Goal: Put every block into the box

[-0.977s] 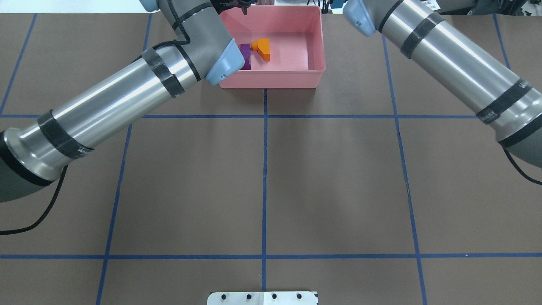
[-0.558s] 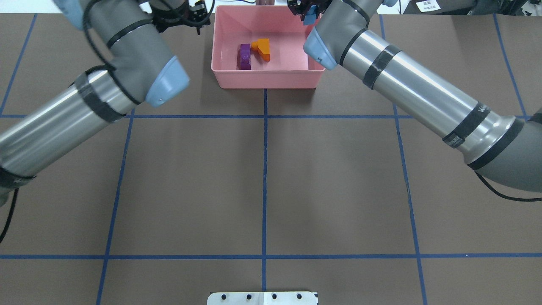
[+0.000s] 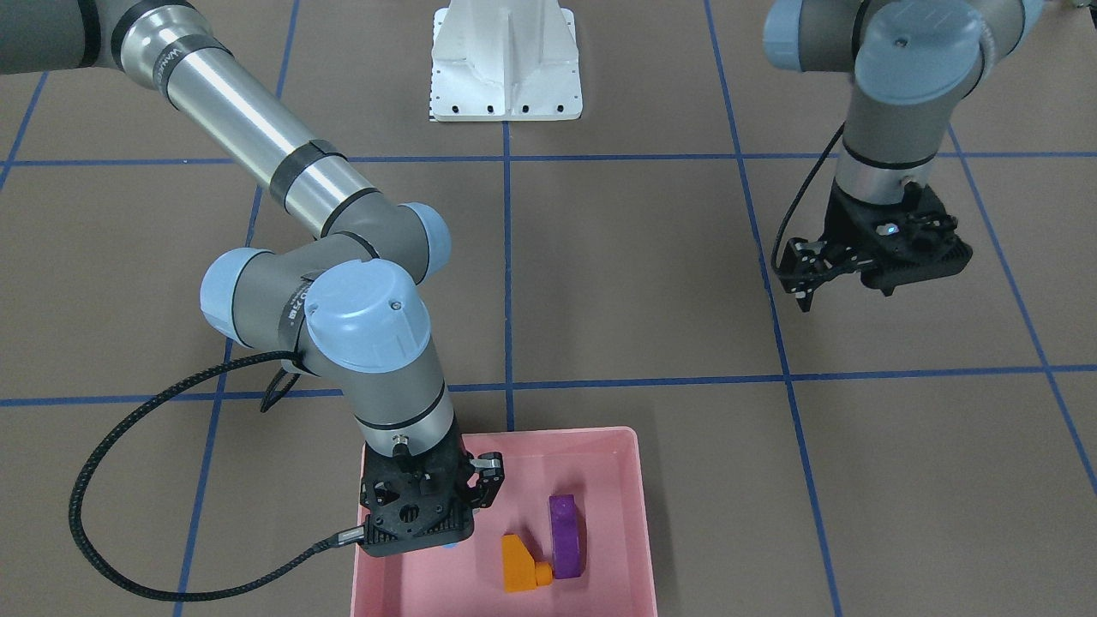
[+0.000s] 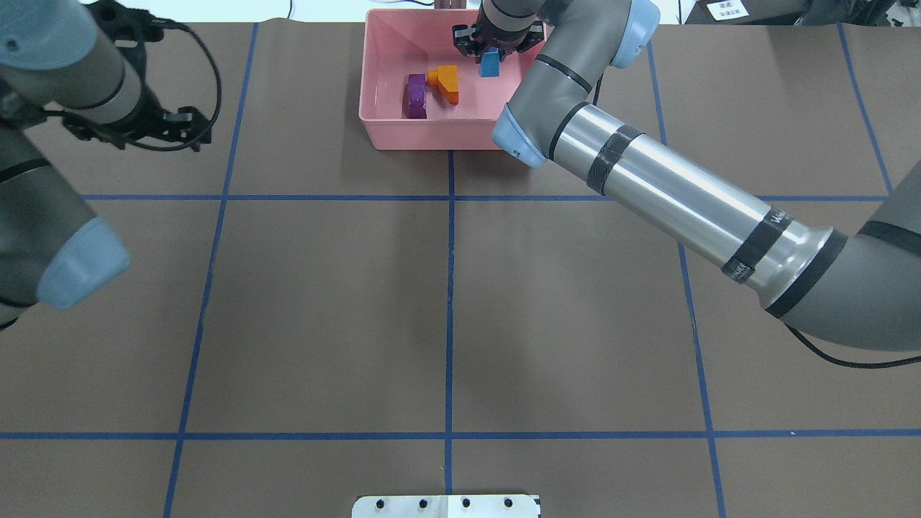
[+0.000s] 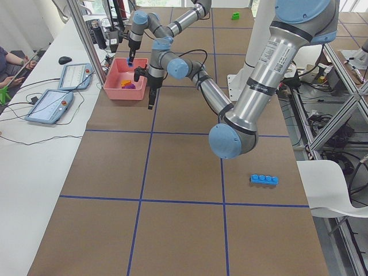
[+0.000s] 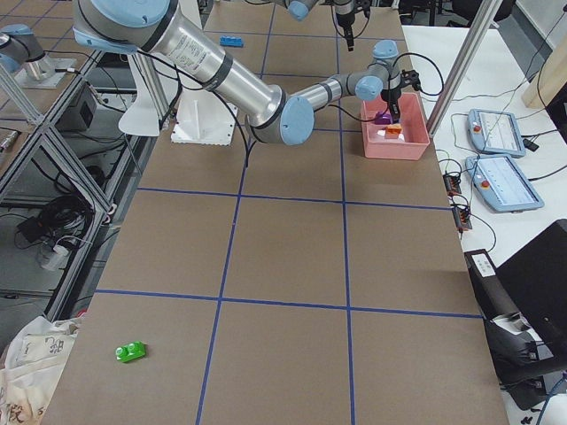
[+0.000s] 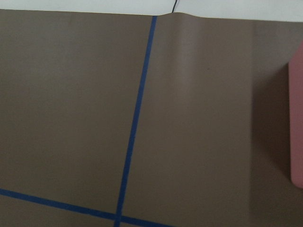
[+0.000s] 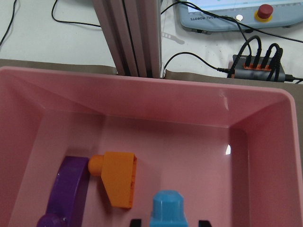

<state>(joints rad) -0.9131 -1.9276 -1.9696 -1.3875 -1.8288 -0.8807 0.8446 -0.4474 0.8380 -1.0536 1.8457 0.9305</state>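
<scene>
We are counting two of the five blocks as lying in the box: the purple sloped block and the orange block, touching each other near the middle of the floor. A third is going in now; the right gripper is clamping the small blue block between its fingertips over the box interior, just beside the orange one. We cannot tell whether it is touching the floor; we are judging the letting-go to be the step in hand.

Two blocks are waiting outside, both well apart from the box; the long blue block is lying toward the table's end on the robot's left, the green block toward the end on its right. The left gripper is hanging over bare table to the side of the box, its fingers looking spread and carrying nothing. We are reckoning it the handier arm for the long blue one.

The table is wearing a flat brown cover gridded with blue tape; a white base plate is sitting at the robot's side. Beyond the box a white bench is carrying tablets and cables, with an aluminium post standing right behind the tray; a white chair is standing off the table's edge, and a person is showing at the bench.
</scene>
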